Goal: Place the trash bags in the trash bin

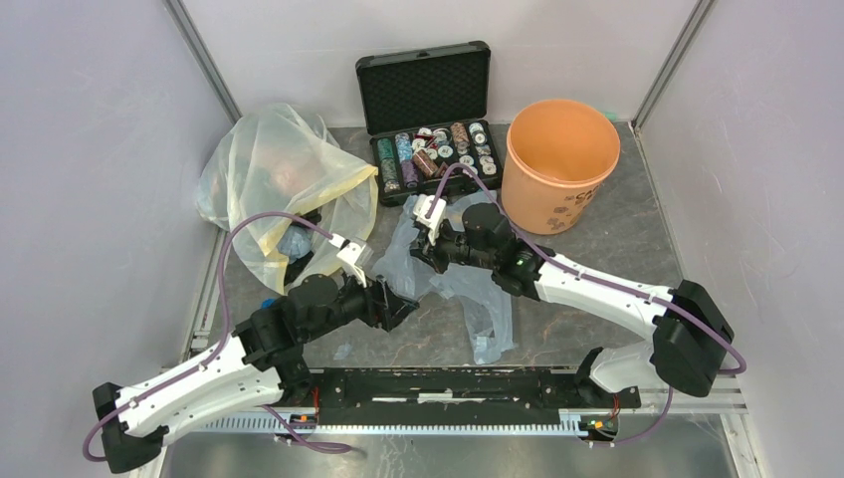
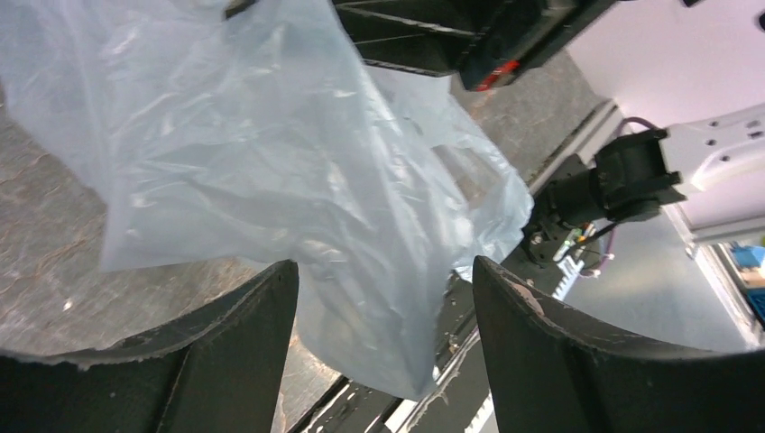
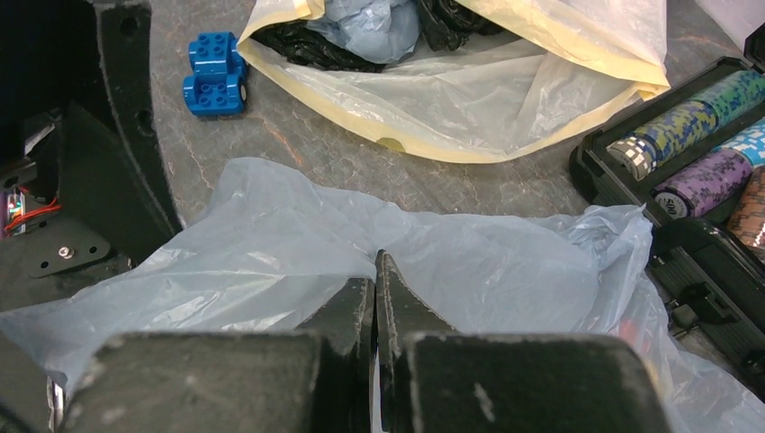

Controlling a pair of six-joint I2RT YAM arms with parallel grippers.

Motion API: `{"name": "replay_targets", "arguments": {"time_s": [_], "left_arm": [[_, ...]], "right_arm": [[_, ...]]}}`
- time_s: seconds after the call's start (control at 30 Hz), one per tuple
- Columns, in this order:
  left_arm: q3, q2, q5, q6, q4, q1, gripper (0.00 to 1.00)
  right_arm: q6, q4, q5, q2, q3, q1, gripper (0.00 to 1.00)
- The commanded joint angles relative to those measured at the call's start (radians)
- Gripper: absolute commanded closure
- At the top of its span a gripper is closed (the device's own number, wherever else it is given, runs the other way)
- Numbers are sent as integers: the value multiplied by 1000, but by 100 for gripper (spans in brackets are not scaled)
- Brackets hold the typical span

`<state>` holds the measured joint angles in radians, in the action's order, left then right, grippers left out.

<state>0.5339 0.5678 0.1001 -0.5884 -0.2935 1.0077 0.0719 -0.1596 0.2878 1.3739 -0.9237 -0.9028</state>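
The pale blue trash bag [image 1: 468, 284] lies crumpled on the table's middle. My right gripper [image 1: 419, 256] is shut on a fold of the bag [image 3: 505, 262], which tents up at my closed fingertips [image 3: 386, 280]. My left gripper [image 1: 401, 302] is open just left of the bag. In the left wrist view the bag [image 2: 271, 162] hangs in front of the left gripper [image 2: 383, 289] and dips between its spread fingers [image 2: 541, 343] without being held. The orange trash bin [image 1: 559, 159] stands upright at the back right, apart from both grippers.
A large yellowish bag [image 1: 279, 184] lies at the back left with dark items and a crumpled blue piece [image 3: 370, 27] in its mouth. A blue toy brick [image 3: 212, 77] sits beside it. An open black case of chips [image 1: 430, 149] stands behind the bag, left of the bin.
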Motion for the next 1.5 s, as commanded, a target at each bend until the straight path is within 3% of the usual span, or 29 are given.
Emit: {"name": "replay_targets", "arguments": {"time_s": [0.0,0.07,0.1,0.17,0.27,0.3,0.37,0.57,0.63,0.83,1.0,1.27,1.47], "left_arm": [[24,-24,-94,56,101,3,24],[24,-29,-118,51,107,3,28],[25,-27,-115,50,103,3,35],[30,-21,-103,51,83,3,53],[35,-12,-11,41,47,3,91],[39,-12,27,24,27,3,98],[51,-11,81,0,-11,2,98],[115,4,68,-6,-73,2,98],[138,1,50,-1,-90,3,98],[184,-4,29,5,-143,3,98],[199,-3,23,8,-160,2,98],[208,-3,28,5,-168,3,98],[206,-10,31,3,-171,3,98]], "right_arm": [[-20,-20,7,9,-61,6,100],[-24,-20,8,11,-64,8,100],[-24,-20,8,11,-64,8,100],[-29,-20,7,8,-64,10,100],[-32,-13,7,-2,-59,9,100],[-32,-5,0,-7,-58,10,97],[-32,22,-30,-23,-55,11,77],[-35,128,-184,-129,-20,11,42],[-45,138,-247,-190,18,12,4],[-40,155,-282,-394,162,12,2],[-151,251,-417,-501,260,12,2],[-112,283,-331,-666,431,11,2],[-81,261,-230,-627,459,11,2]]}}
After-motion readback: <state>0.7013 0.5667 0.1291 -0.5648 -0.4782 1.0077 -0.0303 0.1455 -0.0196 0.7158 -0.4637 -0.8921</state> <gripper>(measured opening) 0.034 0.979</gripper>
